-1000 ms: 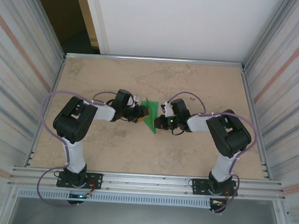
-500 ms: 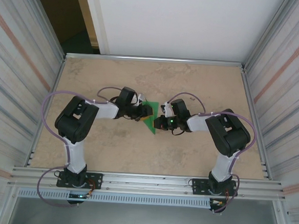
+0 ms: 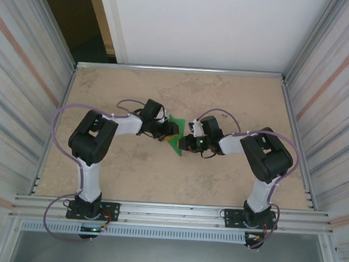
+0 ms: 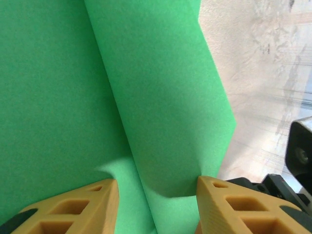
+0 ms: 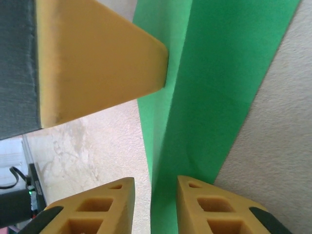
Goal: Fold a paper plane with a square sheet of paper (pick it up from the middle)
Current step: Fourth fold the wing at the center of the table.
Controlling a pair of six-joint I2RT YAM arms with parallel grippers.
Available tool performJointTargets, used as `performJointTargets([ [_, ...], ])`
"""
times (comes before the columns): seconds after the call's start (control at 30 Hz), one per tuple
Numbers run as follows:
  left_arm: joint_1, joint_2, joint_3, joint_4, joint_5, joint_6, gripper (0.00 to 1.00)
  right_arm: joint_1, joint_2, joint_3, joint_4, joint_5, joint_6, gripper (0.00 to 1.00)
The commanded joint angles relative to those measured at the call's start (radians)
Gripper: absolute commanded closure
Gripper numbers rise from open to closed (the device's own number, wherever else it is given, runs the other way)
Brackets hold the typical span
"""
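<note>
The left arm has swung in toward the centre over the last second, and the left gripper (image 3: 165,133) now sits at the left edge of the square sheet of paper (image 3: 175,144). In its wrist view the two orange fingers (image 4: 73,207) stand well apart, holding nothing. A raised flap of the green sheet runs up between them, its curled edge just touching the right-hand finger.

The sheet lies on the table (image 3: 129,92) between the two grippers. It is partly folded into a narrow wedge with one flap doubled over, and it is not yet a plane.

The right gripper (image 3: 185,143) was pinched tight a moment ago and has just loosened. Its jaws are now slightly parted, with the creased edge running into the gap. The paper lies against one finger and bare table shows beside the other, so the clamp is off. One left finger (image 5: 97,63) hangs just above the crease in that view.

The right side seems to be giving up the fold, probably so the left gripper can take it or press it down. A loose flap could spring back.
</note>
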Motion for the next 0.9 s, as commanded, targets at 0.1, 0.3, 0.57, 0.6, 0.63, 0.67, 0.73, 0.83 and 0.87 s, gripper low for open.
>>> performJointTargets([
  [0.1,-0.012,0.082,0.023,-0.249,-0.148,-0.02,0.53,-0.005,-0.101,-0.057,-0.006,0.093,0.071,0.63],
  [0.3,-0.021,0.112,0.043,-0.293,-0.163,-0.036,0.53,0.02,-0.14,-0.099,0.034,0.185,0.158,0.64],
  [0.57,-0.03,0.158,0.08,-0.355,-0.172,-0.015,0.52,0.04,-0.106,-0.091,0.06,0.208,0.206,0.71],
  [0.6,-0.03,0.159,0.081,-0.359,-0.174,-0.015,0.52,0.04,-0.101,-0.088,0.066,0.198,0.208,0.72],
  [0.63,-0.031,0.161,0.082,-0.365,-0.177,-0.012,0.52,0.039,-0.095,-0.085,0.077,0.183,0.209,0.74],
  [0.67,-0.029,0.162,0.085,-0.371,-0.179,-0.012,0.52,0.04,-0.088,-0.081,0.083,0.17,0.211,0.74],
  [0.73,-0.031,0.166,0.089,-0.383,-0.184,-0.01,0.51,0.04,-0.078,-0.069,0.085,0.158,0.215,0.74],
  [0.83,-0.031,0.175,0.096,-0.408,-0.192,-0.014,0.51,0.042,-0.063,-0.059,0.085,0.151,0.211,0.73],
  [0.87,-0.03,0.178,0.099,-0.414,-0.192,-0.014,0.5,0.041,-0.058,-0.056,0.085,0.148,0.21,0.73],
])
